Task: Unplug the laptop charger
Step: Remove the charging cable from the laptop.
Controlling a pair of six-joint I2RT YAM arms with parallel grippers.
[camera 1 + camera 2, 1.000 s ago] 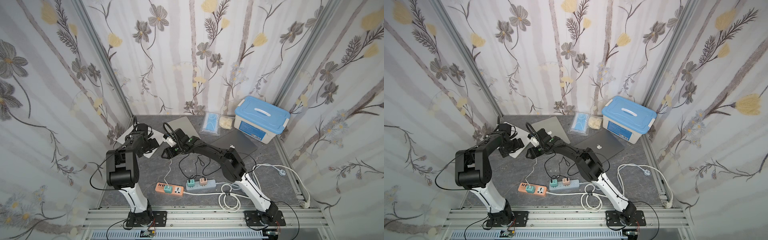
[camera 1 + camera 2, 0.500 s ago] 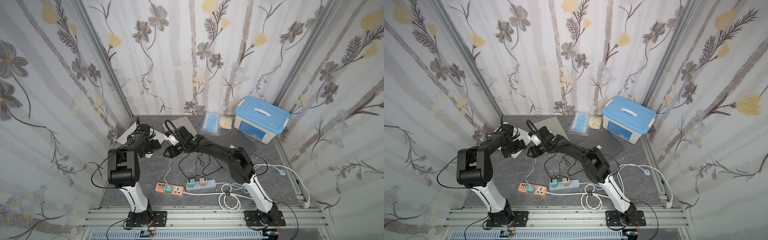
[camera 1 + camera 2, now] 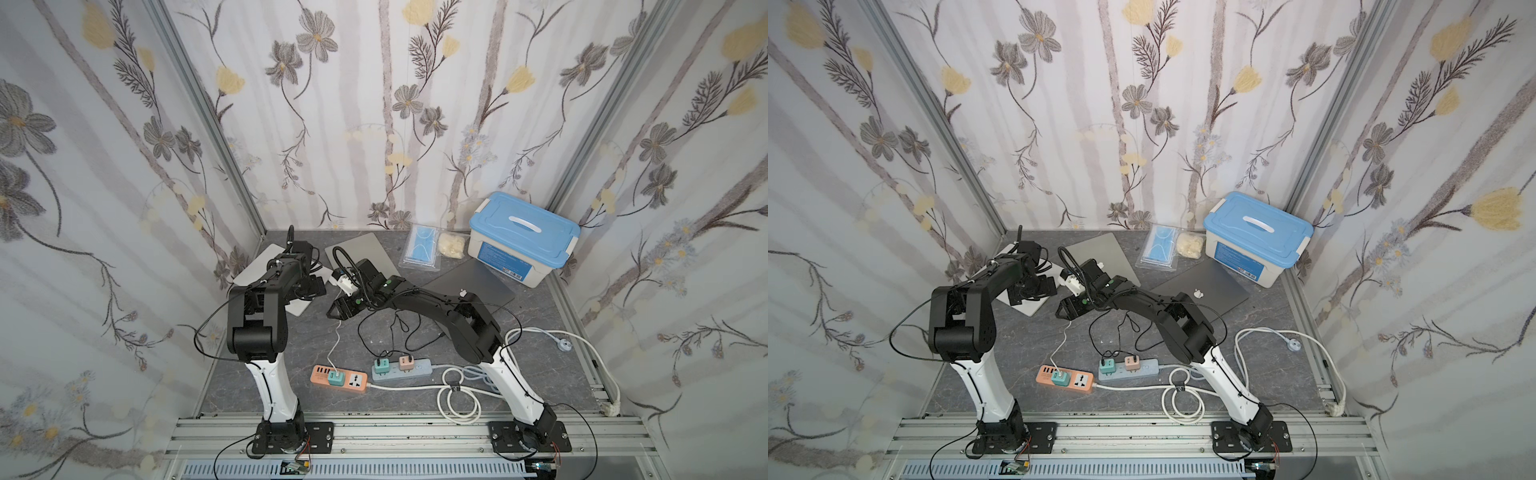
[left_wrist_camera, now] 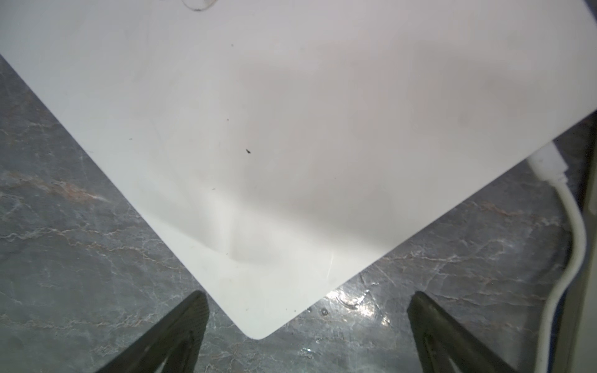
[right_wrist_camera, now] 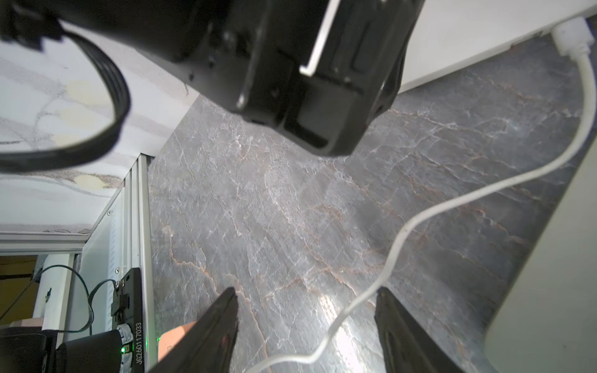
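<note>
A white laptop (image 3: 296, 308) lies closed at the left of the table, and it fills most of the left wrist view (image 4: 290, 129). The charger's white plug (image 4: 549, 164) sits in the laptop's edge, also seen in the right wrist view (image 5: 571, 35). Its white cable (image 3: 334, 345) runs forward to a teal adapter (image 3: 335, 377) in an orange power strip (image 3: 357, 380). My left gripper (image 4: 307, 306) hangs open over the laptop's corner. My right gripper (image 5: 306, 292) is open low over the table beside the laptop, with the cable (image 5: 397, 245) lying between its fingers, untouched.
A silver laptop (image 3: 361, 253) and a dark grey laptop (image 3: 478, 282) lie further back. A blue-lidded box (image 3: 523, 232) and a pack of masks (image 3: 419, 249) sit at the back right. A blue power strip (image 3: 403, 368), black cables and a coiled white cord (image 3: 457, 399) lie in front.
The right arm has shifted a little and its jaws have narrowed slightly. The left arm has stayed over the laptop.
</note>
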